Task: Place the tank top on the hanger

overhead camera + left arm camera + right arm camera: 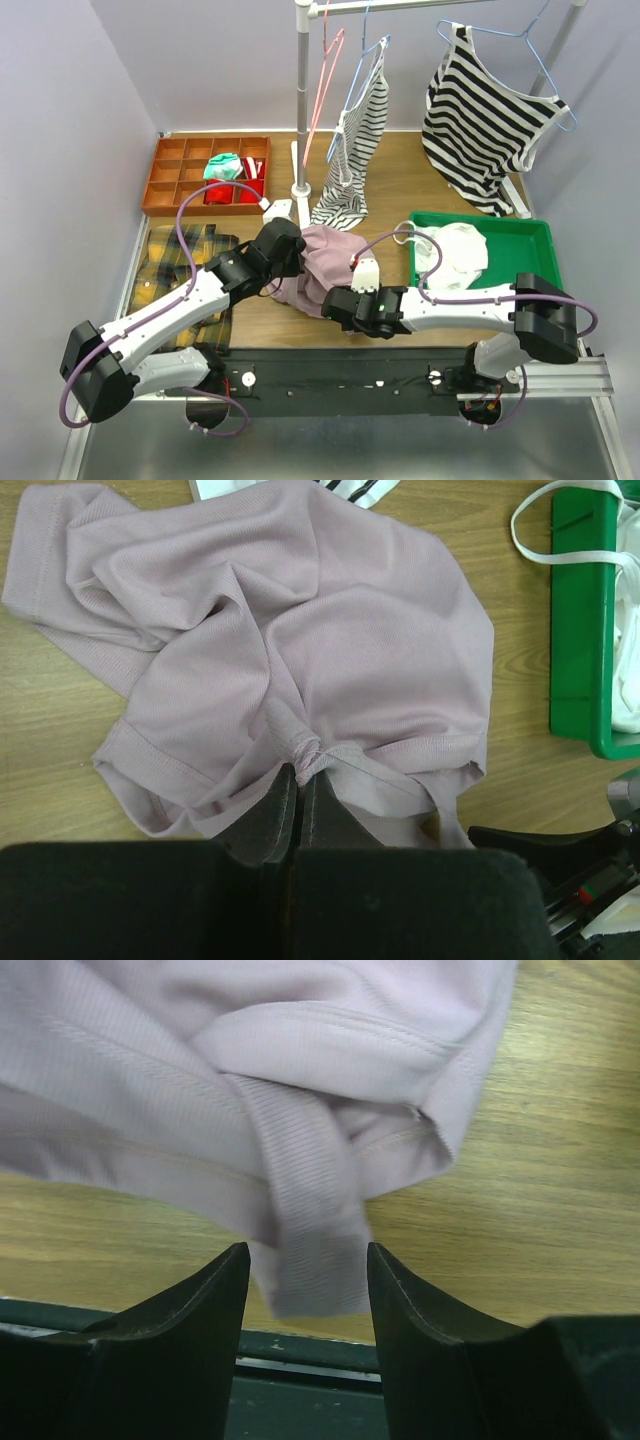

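The dusty-pink tank top [325, 262] lies crumpled on the wooden table between my two arms. My left gripper [300, 772] is shut on a bunched fold of the tank top [330, 650]. My right gripper [308, 1256] is open at the top's near edge, and a loose strap [305, 1210] hangs between its fingers. The pink-red wire hanger [325, 85] hangs on the rail at the back, beside the white pole. The left gripper [283, 243] sits on the top's left side, and the right gripper [338, 303] on its near right side.
A green tray [530, 240] with white cloth stands at the right. Two striped tops on blue hangers [485, 115] hang from the rail [400, 5]. A brown compartment box [165, 175] sits at the back left, and plaid cloth [175, 260] lies at the left.
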You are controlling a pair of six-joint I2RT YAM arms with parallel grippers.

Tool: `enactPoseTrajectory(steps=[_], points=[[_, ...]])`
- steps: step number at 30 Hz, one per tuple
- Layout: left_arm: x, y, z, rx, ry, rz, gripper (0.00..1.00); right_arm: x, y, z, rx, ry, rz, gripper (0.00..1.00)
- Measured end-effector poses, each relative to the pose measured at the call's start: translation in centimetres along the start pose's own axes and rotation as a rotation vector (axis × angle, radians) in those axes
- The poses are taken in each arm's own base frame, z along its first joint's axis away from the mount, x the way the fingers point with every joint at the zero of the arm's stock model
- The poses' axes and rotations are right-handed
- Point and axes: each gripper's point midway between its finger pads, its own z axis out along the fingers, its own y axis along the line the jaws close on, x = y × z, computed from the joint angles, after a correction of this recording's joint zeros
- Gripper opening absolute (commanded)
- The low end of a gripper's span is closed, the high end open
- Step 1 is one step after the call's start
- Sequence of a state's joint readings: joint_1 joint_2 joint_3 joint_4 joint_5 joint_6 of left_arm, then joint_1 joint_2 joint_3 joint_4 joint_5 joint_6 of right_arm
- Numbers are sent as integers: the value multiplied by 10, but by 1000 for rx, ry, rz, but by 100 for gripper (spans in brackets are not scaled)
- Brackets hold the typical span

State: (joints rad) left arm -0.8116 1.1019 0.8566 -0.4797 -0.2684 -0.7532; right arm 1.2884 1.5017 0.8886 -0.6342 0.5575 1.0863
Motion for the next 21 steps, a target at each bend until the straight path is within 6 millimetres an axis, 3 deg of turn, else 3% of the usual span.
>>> enactPoseTrajectory(steps=[9, 12, 14, 20, 21], points=[[-1, -3, 1, 10, -1, -2, 0, 0, 8, -4, 2, -8, -22, 59], [-1, -3, 1, 13, -2, -3, 0, 0, 8, -4, 2, -9, -16, 43], [-1, -3, 1, 13, -2, -3, 0, 2, 7, -2, 6, -6, -18, 40], [-1, -4, 1, 14, -2, -3, 0, 20, -9, 12, 55, 21, -46, 18], [-1, -3, 1, 14, -3, -3, 0, 21, -10, 13, 61, 23, -46, 9]])
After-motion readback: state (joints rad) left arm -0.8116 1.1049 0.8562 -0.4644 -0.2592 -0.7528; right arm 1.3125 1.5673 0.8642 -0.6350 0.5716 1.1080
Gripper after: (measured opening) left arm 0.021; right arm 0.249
